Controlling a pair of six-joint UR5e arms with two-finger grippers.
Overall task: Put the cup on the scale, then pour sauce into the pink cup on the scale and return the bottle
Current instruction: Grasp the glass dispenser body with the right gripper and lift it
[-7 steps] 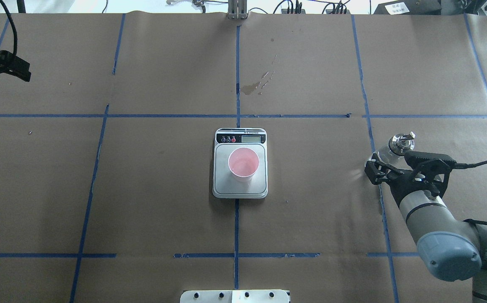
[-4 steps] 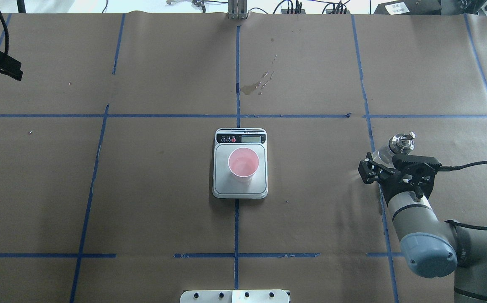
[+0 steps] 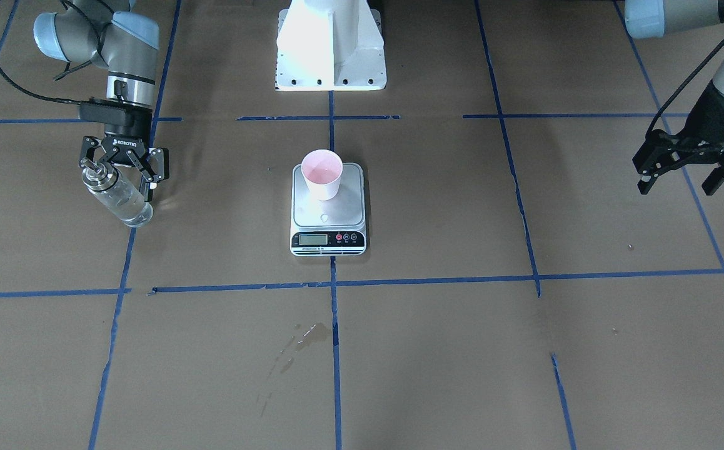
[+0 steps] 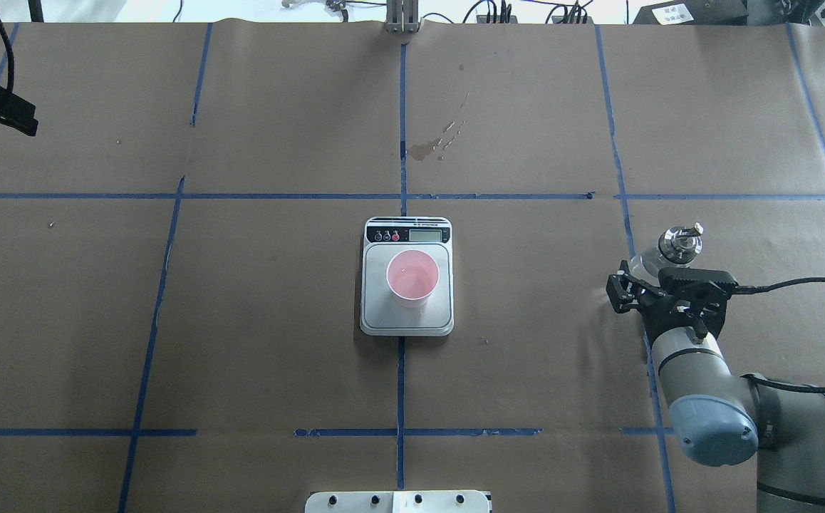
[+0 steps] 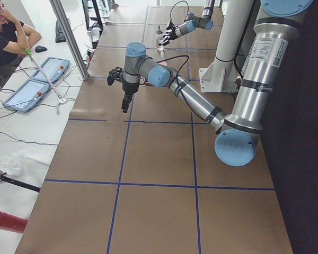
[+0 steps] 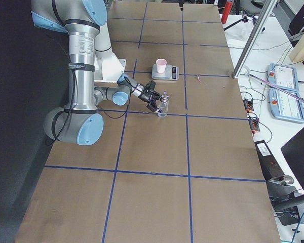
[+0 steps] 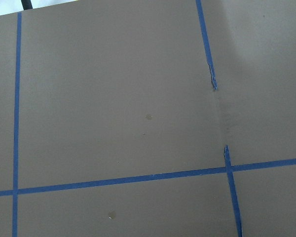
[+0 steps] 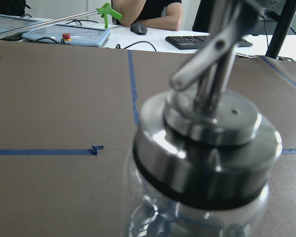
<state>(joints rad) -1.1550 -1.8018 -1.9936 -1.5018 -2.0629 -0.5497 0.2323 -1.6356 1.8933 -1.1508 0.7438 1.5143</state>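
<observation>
— Closing in, the right gripper [image 4: 656,286] had come down toward the bottle since the earlier frames. The left gripper [image 3: 678,181] had also drawn a little further out to its own edge of the surface [image 4: 256,320].
— Did the right one have hold of anything?
— No. Its jaws stood wide apart and empty. The bottle [image 4: 679,244] stood upright on the brown paper just beyond it, spout up, with clear sauce [image 3: 129,211] showing through the glass. Whether a finger touched the collar, I could not tell.
— And the left?
— Spread open too, gripping nothing, hanging above the surface well apart from everything.
— Where was the cup?
— The pink cup [image 4: 412,275] sat upright on the steel plate of the scale [image 4: 407,319], in the middle of the surface. The scale's display strip was on the side away from the robot. The right wrist view showed the bottle's metal collar close up.
</observation>
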